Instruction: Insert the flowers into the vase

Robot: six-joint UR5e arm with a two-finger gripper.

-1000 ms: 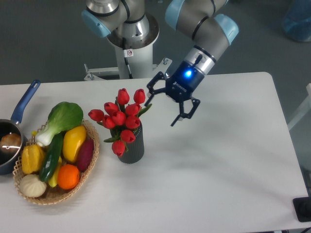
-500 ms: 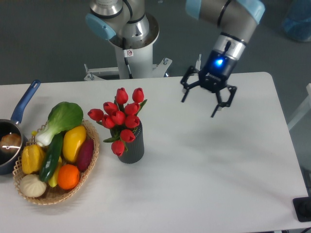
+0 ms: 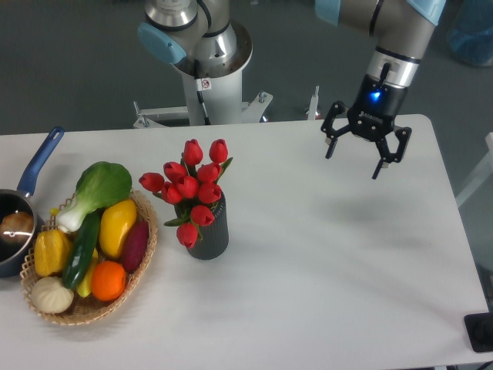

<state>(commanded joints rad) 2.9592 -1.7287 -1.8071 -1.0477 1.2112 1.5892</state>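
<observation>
The flowers [image 3: 187,185], red tulip buds with green leaves, stand upright in the dark ribbed vase [image 3: 209,233] on the white table, left of centre. Their stems are hidden inside the vase. My gripper [image 3: 353,162] hangs above the table's far right part, well to the right of the flowers and apart from them. Its black fingers [image 3: 380,163] are spread open with nothing between them.
A wicker basket [image 3: 140,262] with vegetables and fruit sits left of the vase. A blue-handled saucepan [image 3: 25,202] lies at the table's left edge. The robot's base [image 3: 206,73] rises behind the table. The table's right edge [image 3: 454,208] is near the gripper.
The gripper has moved right and away from the flowers, from just beside the vase to the far right of the table. The flowers and vase have stayed put.
</observation>
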